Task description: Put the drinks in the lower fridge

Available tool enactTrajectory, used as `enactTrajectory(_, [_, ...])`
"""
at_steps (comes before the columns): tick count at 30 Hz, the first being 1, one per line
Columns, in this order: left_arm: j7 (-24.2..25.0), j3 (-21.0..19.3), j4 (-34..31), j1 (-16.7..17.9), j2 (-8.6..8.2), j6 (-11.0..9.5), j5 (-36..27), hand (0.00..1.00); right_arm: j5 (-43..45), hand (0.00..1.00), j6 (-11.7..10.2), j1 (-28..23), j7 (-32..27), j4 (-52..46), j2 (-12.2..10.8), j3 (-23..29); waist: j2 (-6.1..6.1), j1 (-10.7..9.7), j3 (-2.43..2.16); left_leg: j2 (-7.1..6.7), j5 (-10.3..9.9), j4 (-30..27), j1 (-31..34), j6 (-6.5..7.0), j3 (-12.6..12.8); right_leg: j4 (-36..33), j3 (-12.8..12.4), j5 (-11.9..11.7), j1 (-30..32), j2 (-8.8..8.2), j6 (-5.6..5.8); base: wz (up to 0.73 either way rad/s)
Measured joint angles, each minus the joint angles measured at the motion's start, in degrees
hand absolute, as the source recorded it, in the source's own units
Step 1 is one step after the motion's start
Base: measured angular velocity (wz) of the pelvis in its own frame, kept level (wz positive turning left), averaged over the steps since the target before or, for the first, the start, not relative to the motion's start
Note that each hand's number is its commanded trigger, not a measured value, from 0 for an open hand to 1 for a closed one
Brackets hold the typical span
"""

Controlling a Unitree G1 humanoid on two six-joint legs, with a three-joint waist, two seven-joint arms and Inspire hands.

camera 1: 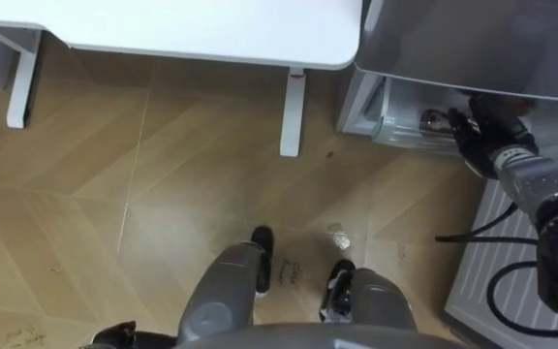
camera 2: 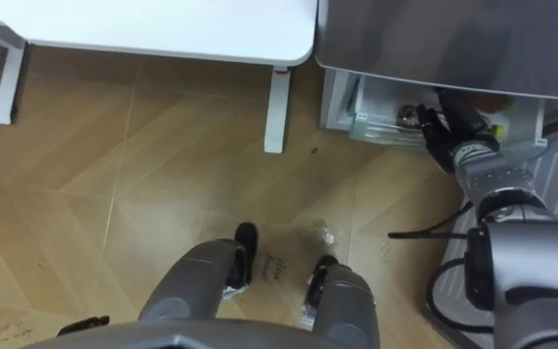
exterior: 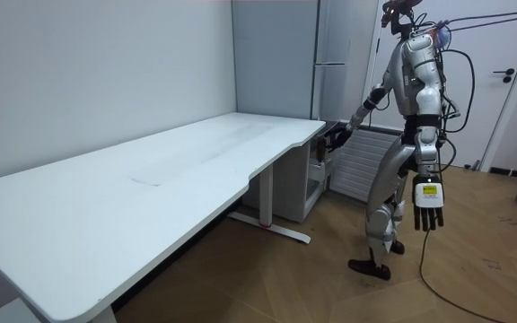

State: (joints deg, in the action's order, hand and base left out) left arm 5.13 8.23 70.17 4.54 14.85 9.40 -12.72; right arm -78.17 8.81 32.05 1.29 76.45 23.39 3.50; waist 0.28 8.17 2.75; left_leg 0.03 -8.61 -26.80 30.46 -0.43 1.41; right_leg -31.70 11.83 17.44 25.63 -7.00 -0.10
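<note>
I stand at the open lower fridge (camera 1: 395, 128), beside a white desk. My right hand (camera 1: 480, 139) reaches into its white compartment, fingers curled on a small metallic drink can (camera 1: 432, 118) at its tips; most of the can is hidden. In the right eye view the right hand (camera 2: 450, 134) and the can (camera 2: 411, 116) sit just under the fridge's grey front (camera 2: 434, 39). In the room view the right hand (exterior: 335, 137) is at the lower fridge (exterior: 317, 170), and my left hand (exterior: 427, 205) hangs open at my side, holding nothing.
The white desk (camera 1: 211, 29) stands to my left, its leg (camera 1: 292, 111) close to the fridge. A white ribbed panel (camera 1: 511, 262) lies low at my right. Wooden floor (camera 1: 143, 194) stretches out to the left and front.
</note>
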Motion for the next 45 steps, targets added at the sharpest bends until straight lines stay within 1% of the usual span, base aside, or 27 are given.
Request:
enactTrajectory(17, [0.0, -0.03, 0.01, -0.35, 0.01, -0.01, -0.04, 0.0, 0.1, 0.0, 0.16, 0.07, 1.38, 0.0, 0.31, -0.07, -0.12, -0.16, 0.0, 0.08, 0.02, -0.2, -0.01, -0.03, 0.07, -0.09, 0.01, 0.06, 0.07, -0.02, -0.09, 0.0])
enactTrajectory(20, [0.0, -0.12, -0.11, -0.96, 0.02, -0.53, -0.05, 0.0, 0.27, 0.0, 0.15, 0.07, 1.57, -0.01, 0.31, -0.41, -0.31, -0.17, -0.05, 0.12, 0.02, -0.51, -0.01, -0.03, 0.16, -0.21, -0.04, 0.01, 0.02, -0.03, -0.13, 0.0])
enactTrajectory(22, [0.01, -0.14, -0.23, -1.17, 0.07, -1.21, -0.05, 0.0, 0.49, 0.0, 0.15, 0.06, 2.63, -0.01, 0.31, -1.08, -0.45, -0.41, -0.07, 0.17, 0.01, -0.68, -0.12, -0.03, 0.17, -0.24, -0.03, -0.03, -0.16, 0.01, -0.15, 0.0])
enactTrajectory(26, [0.03, -0.16, -0.35, -1.2, 0.24, -1.2, -0.05, 0.0, 1.61, 0.0, 0.2, 0.06, 3.55, 0.0, 0.46, -1.85, -0.54, -0.96, -0.11, 0.19, 0.01, -0.88, -0.66, -0.02, 0.17, -0.23, 0.01, -0.05, -0.9, 0.03, -0.12, 0.0])
enactTrajectory(27, [0.03, -0.26, -0.4, -1.2, 0.4, -1.13, -0.05, 0.0, 2.17, 0.0, 0.54, 0.0, 3.97, 0.0, 0.49, -2.2, -0.7, -1.53, -0.15, 0.21, 0.01, -0.81, -0.98, -0.02, 0.23, -0.2, 0.01, -0.05, -1.21, 0.02, -0.11, 0.0])
enactTrajectory(28, [0.03, -0.54, -0.65, -1.2, 0.6, -1.09, -0.05, 0.0, 2.23, 0.0, 1.0, -0.55, 4.81, -0.01, 0.49, -2.2, -0.87, -1.78, -0.23, 0.26, 0.01, -0.68, -1.47, -0.02, 0.29, 0.0, -0.01, -0.06, -1.66, 0.05, -0.1, 0.0])
enactTrajectory(30, [0.02, -0.68, -1.29, -0.95, 1.08, -1.2, -0.05, 0.0, 2.18, 0.0, 1.17, -1.76, 6.34, -0.02, 0.49, -2.18, -1.18, -2.02, -0.43, 0.29, 0.01, -0.44, -2.26, -0.02, 0.38, 0.34, 0.06, -0.06, -2.5, 0.07, -0.08, 0.0])
enactTrajectory(32, [-0.09, -0.65, -1.45, -0.79, 1.5, -1.49, -0.5, 0.0, 2.22, 0.0, 1.21, -2.41, 7.16, -0.03, 0.49, -2.3, -1.28, -2.79, -0.59, 0.37, 0.01, 0.22, -3.62, -0.02, 0.37, 1.43, 0.44, -0.32, -4.06, 0.18, 0.01, 0.0])
enactTrajectory(33, [-0.5, -0.63, -1.41, -0.84, 1.71, -1.72, -1.46, 0.0, 2.16, 0.0, 1.26, -2.94, 7.19, -0.06, 0.48, -2.36, -1.34, -3.11, -0.75, 0.42, 0.05, 0.8, -4.56, 0.04, 0.39, 2.32, 0.59, -0.57, -5.0, 0.34, 0.12, 0.0])
enactTrajectory(34, [-1.07, -0.6, -1.35, -0.81, 1.88, -1.97, -1.82, 0.0, 1.97, 0.0, 1.22, -4.1, 7.51, -0.51, 0.48, -2.38, -1.6, -3.13, -1.1, 0.52, 0.13, 1.65, -5.7, 0.15, 0.69, 3.45, 0.59, -0.92, -6.13, 0.52, 0.22, 0.0])
enactTrajectory(35, [-1.26, -0.56, -1.28, -0.81, 1.92, -2.0, -1.99, 0.0, 1.97, 0.0, 1.24, -4.54, 7.58, -0.6, 0.46, -2.44, -1.69, -3.13, -1.2, 0.58, 0.13, 1.94, -6.25, 0.15, 0.77, 4.0, 0.57, -1.09, -6.79, 0.63, 0.29, -0.08])
enactTrajectory(36, [-1.33, -0.57, -1.2, -0.77, 1.97, -2.01, -2.13, 0.0, 1.82, 0.0, 1.24, -5.56, 7.75, -0.65, 0.44, -2.4, -1.93, -3.24, -1.59, 0.69, 0.13, 2.65, -7.41, 0.16, 0.96, 5.25, 0.24, -1.5, -7.94, 0.95, 0.47, -0.14])
enactTrajectory(37, [-1.3, -0.72, -1.16, -0.59, 2.0, -2.03, -2.13, 0.0, 1.85, 0.0, 1.24, -6.5, 8.24, -0.88, 0.45, -2.32, -2.18, -3.11, -1.8, 0.87, 0.12, 3.44, -8.8, 0.18, 1.36, 6.62, -0.17, -2.15, -9.3, 1.3, 0.54, -0.17])
enactTrajectory(40, [-1.23, -1.01, -1.39, -0.37, 1.98, -1.91, -2.12, 0.0, 1.96, 0.0, 1.2, -8.2, 9.34, -1.75, 0.45, -2.3, -2.11, -3.29, -2.0, 1.39, -0.09, 4.47, -11.43, 0.15, 1.69, 10.28, -0.5, -3.52, -12.89, 2.36, 0.69, -0.13])
enactTrajectory(41, [-1.23, -1.28, -1.52, -0.37, 1.98, -1.95, -2.14, 0.0, 1.96, 0.0, 1.19, -8.83, 9.53, -2.43, 0.45, -2.28, -2.1, -3.31, -2.04, 1.45, -0.22, 4.52, -11.71, 0.12, 1.69, 10.69, -0.51, -3.63, -13.35, 2.47, 0.68, -0.06])
enactTrajectory(45, [-2.16, -1.56, -1.62, -0.07, 1.98, -2.12, -2.0, 0.0, 4.64, 0.0, 1.09, -14.08, 11.53, -6.48, 0.38, -2.2, -2.21, -4.05, -2.25, 1.51, -0.36, 6.85, -16.03, 0.04, 2.27, 13.56, -0.66, -4.1, -17.59, 2.72, 0.78, -0.05])
